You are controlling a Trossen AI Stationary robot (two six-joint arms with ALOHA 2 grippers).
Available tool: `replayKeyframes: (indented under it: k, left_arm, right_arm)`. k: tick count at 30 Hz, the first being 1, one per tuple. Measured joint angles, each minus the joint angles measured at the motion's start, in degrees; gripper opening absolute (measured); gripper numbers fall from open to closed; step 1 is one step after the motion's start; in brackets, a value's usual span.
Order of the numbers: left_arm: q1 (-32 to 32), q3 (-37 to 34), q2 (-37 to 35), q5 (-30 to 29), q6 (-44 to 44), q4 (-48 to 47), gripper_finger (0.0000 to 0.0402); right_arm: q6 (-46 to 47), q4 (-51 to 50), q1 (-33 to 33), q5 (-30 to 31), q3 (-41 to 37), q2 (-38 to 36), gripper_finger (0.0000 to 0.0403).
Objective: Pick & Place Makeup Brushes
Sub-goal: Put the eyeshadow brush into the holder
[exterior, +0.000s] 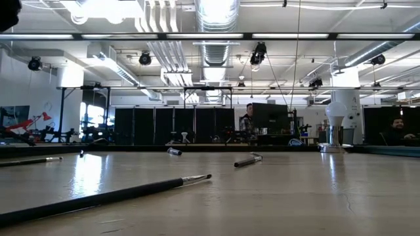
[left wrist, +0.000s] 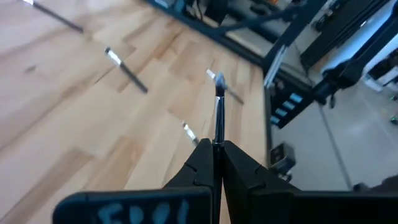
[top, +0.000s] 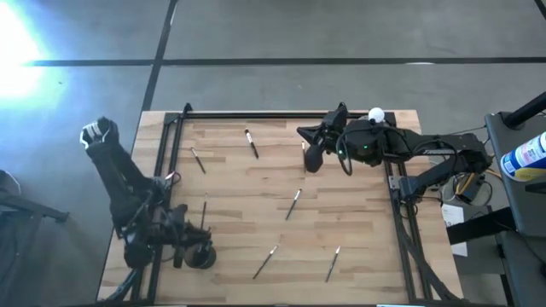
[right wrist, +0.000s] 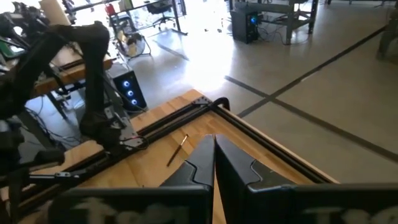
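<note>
**A:** Left gripper (left wrist: 214,146) has its fingers clenched on a thin dark-handled makeup brush with a silver ferrule (left wrist: 218,115), over the near-left corner of the pale wooden plank worktop (top: 256,213).

**B:** Slick skinny handle, could pivot and miss the cup. Right gripper (right wrist: 214,152)?

**A:** Fingers pressed together at the far edge, maybe pinching something thin. Other brushes lie scattered.
</note>
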Motion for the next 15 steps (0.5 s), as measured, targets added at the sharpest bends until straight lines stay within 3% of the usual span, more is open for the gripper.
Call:
replayKeyframes:
  k: [9, 15]
  left_arm:
    - [-1.16, -0.32, 7.31, 1.8, -6.96, -2.02, 0.0009]
    - [-1.29, -0.3, 9.55, 5.95, -9.55, -1.88, 0.0021]
  right_arm:
    - [-0.09, 0.03, -0.1, 0.37, 0.0, 0.74, 0.0008]
    - [-0.52, 0.06, -0.25, 0.4, 0.0, 0.74, 0.0008]
